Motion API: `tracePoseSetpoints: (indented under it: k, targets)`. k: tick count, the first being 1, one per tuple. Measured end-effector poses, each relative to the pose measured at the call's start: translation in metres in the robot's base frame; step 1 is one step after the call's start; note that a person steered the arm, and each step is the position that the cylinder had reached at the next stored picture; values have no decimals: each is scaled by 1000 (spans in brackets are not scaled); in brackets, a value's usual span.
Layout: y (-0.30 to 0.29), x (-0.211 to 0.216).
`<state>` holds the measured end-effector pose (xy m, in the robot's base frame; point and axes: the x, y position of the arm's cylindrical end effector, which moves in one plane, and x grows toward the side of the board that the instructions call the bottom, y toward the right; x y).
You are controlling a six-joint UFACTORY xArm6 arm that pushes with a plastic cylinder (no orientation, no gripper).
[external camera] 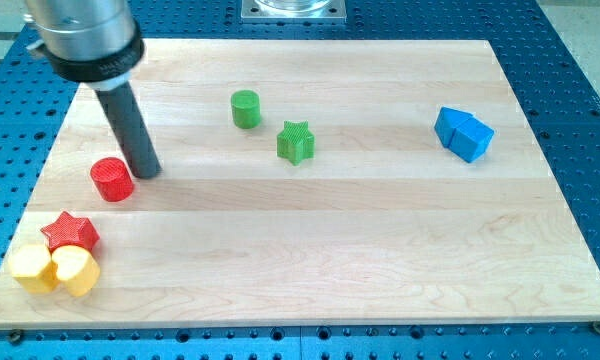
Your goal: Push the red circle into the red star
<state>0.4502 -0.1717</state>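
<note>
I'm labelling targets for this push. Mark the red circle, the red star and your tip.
red circle [112,178]: camera view, on its flat top face.
red star [70,231]: camera view, centre of its top.
my tip [147,172]: camera view, rod's lower end, right of the circle.

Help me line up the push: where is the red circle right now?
The red circle sits near the view's left edge of the board, just left of my tip and above the red star.
</note>
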Motion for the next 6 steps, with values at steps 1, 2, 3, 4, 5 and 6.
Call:
tracePoseSetpoints:
  k: [1,2,3,4,5,6]
  targets:
    - [-15,1]
    - [-20,-25]
    - [-55,1]
    - [-52,35]
    - [-40,29]
    - [33,56]
